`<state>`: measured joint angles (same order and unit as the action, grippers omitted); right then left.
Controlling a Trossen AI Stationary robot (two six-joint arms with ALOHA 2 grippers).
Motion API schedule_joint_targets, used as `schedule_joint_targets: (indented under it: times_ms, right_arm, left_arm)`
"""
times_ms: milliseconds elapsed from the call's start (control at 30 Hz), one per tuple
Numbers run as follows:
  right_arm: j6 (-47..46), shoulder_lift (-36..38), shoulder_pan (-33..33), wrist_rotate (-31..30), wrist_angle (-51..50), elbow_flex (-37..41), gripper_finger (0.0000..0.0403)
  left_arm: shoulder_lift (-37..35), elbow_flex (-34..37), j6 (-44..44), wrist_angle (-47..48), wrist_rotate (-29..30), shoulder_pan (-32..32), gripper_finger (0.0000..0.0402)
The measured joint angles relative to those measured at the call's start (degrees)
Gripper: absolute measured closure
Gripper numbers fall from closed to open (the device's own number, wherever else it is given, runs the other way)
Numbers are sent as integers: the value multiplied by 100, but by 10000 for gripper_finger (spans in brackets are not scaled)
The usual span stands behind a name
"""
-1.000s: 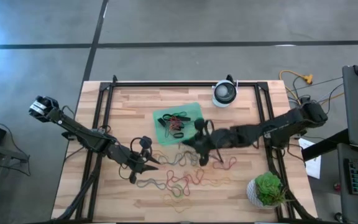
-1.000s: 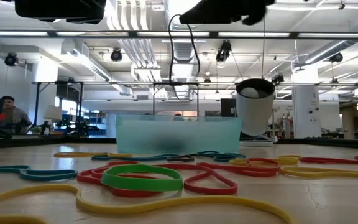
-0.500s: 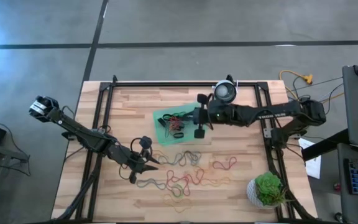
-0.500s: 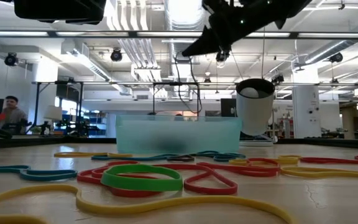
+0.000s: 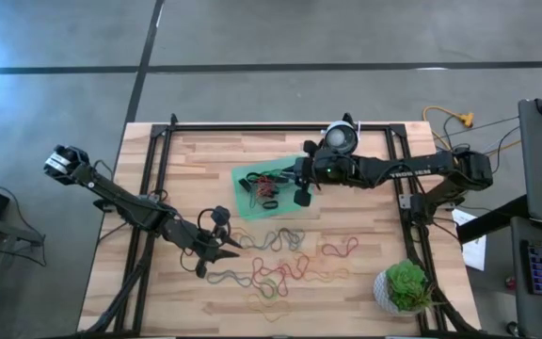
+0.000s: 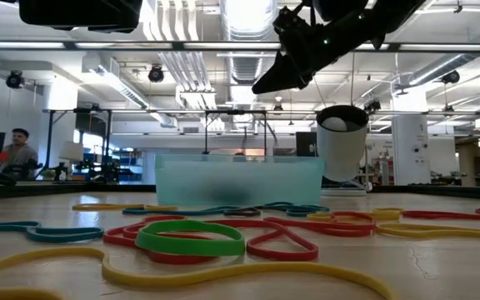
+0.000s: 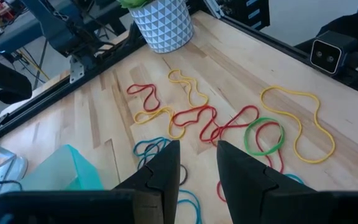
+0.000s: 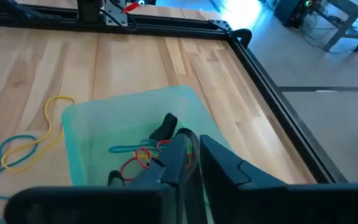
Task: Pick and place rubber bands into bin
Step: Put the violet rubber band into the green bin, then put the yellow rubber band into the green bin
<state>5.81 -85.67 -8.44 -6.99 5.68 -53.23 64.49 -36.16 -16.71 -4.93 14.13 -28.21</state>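
Right claw [image 5: 301, 181] — fingers narrowly parted, above bin [image 5: 245, 179], rubber bands [image 8: 143, 155] just below

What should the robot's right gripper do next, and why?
Probably open wider to drop its band. The right gripper hangs above the green bin, which already holds several rubber bands, and a thin band seems caught between its fingers, which are barely apart.

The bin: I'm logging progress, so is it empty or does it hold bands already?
Not empty. The bin holds several rubber bands, red, yellow, blue and black, with the right gripper above it.
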Motion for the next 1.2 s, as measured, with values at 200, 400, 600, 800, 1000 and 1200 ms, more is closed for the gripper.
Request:
schedule_joint_targets:
  times_ms: [200, 400, 600, 800, 1000, 1200]
  right_arm:
    - [-401, -2, -26, -1, -326, 0, 307]
    - [-384, -2, -37, -1, -586, 0, 264]
    - [21, -2, 53, 681, -591, 0, 249]
    - [216, -2, 445, 1626, -591, 0, 251]
    - [350, -2, 1280, 1760, -589, 52, 260]
    - [568, -7, 2105, 1758, -577, 126, 269]
  left_arm:
    - [0, 0, 2, -2, 0, 0, 311]
    - [0, 0, 161, 77, -2, 0, 311]
    - [0, 8, 1085, 919, -1, 0, 311]
    - [152, 166, 1794, 1108, 351, 0, 311]
    - [702, 223, 1789, 962, 630, 105, 311]
    - [1286, 203, 1493, 357, 629, 173, 311]
